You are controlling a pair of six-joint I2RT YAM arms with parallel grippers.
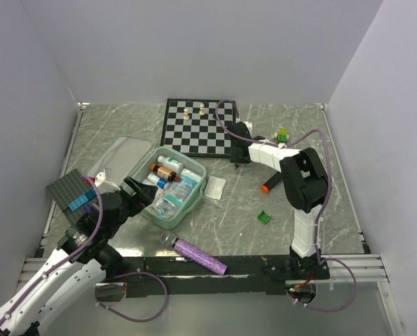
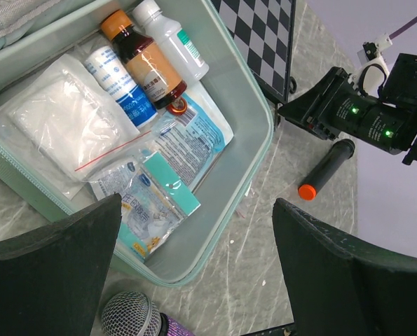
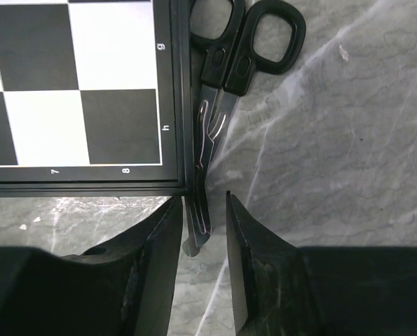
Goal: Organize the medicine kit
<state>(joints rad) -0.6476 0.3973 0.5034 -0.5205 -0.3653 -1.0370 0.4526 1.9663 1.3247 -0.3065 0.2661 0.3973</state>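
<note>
My right gripper: fingers narrowed either side of scissors blade tips, sliver of gap on one side, not pinching that I can see. Scissors lie flush along chessboard edge, board to gripper's left. My left gripper: spread wide, holding nothing, hovering at near corner of medicine kit. Kit open just ahead of fingers, with bottles and packets inside. Microphone head toward wrist, between fingers
</note>
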